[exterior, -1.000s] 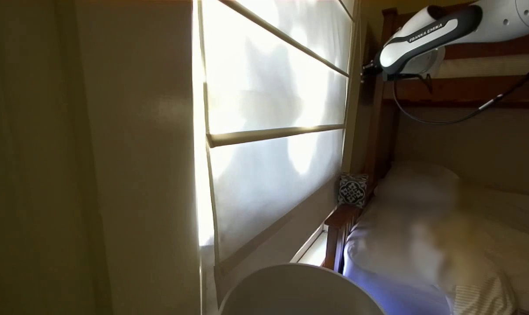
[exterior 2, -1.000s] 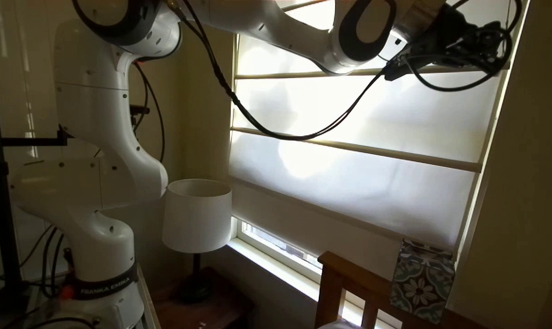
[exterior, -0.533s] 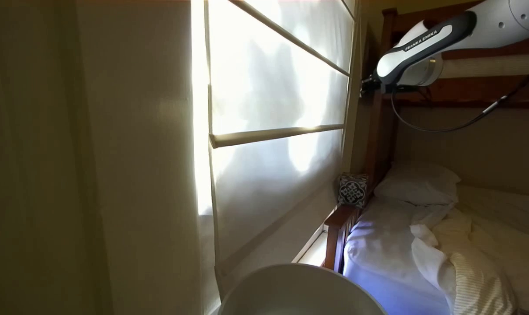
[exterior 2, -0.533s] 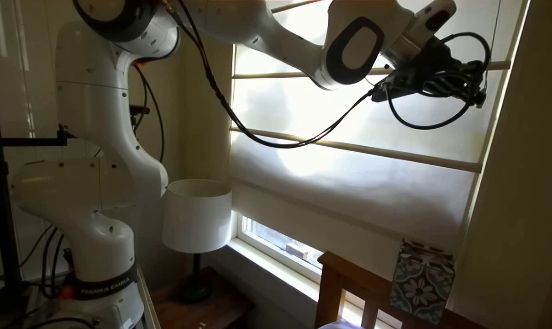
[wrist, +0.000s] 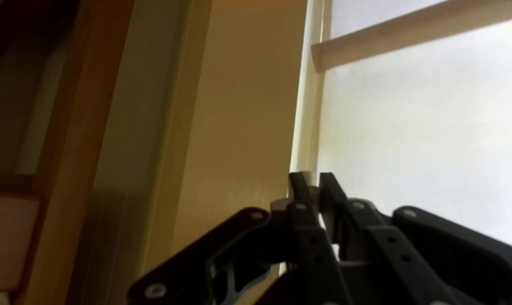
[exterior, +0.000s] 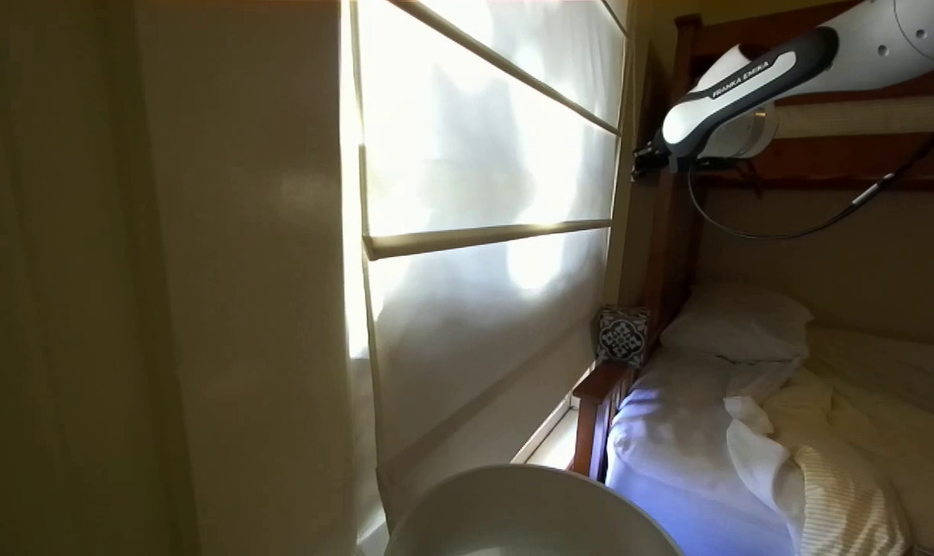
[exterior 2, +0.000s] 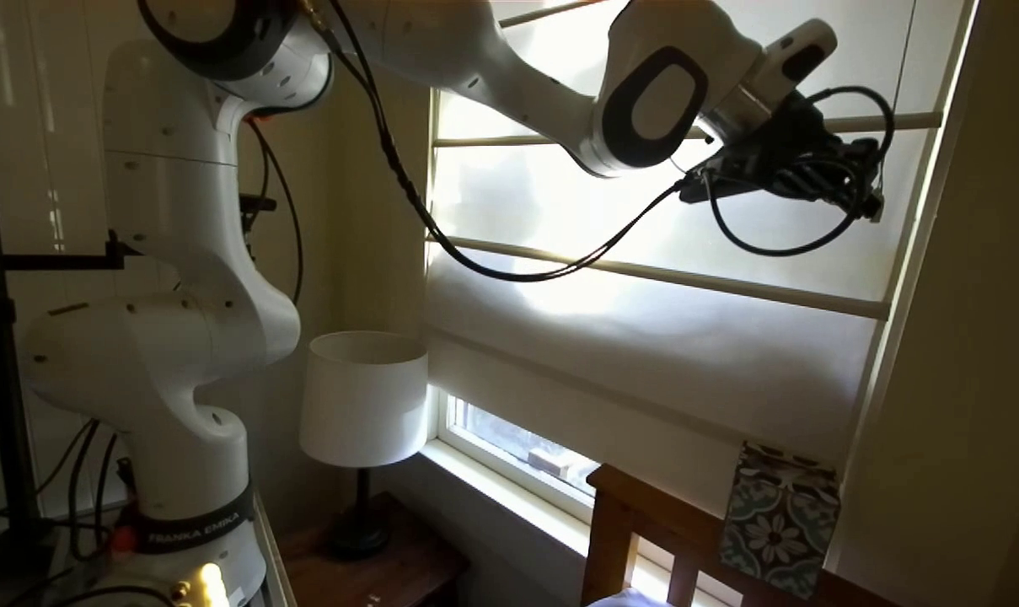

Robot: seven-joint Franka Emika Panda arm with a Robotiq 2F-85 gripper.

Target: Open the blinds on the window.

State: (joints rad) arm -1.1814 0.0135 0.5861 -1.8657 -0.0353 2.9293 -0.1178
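The cream-white blinds [exterior: 467,301] hang down over most of the window and glow with daylight in both exterior views [exterior 2: 728,354]. Below their lower edge a low strip of the window [exterior 2: 517,443] and its pale sill [exterior 2: 509,497] show. A thin cord [exterior 2: 903,67] runs down in front of the blinds to my gripper [exterior 2: 870,202], near the blinds' side edge. In the wrist view my gripper [wrist: 311,177] is nearly closed, its black fingertips on either side of a small beige cord pull [wrist: 314,193]. The blinds [wrist: 425,114] fill the right of that view.
A white lampshade [exterior 2: 364,405] stands between the arm base and the sill. The wooden bed frame [exterior 2: 661,506] and a patterned box [exterior 2: 774,531] are below the gripper. The wall [wrist: 243,97] beside the window is close. White bedding [exterior: 745,324] lies under the arm.
My gripper and forearm have moved down, a little away from the blinds' side edge, with the cord stretched above. The blinds' lower edge looks slightly higher at the lamp end.
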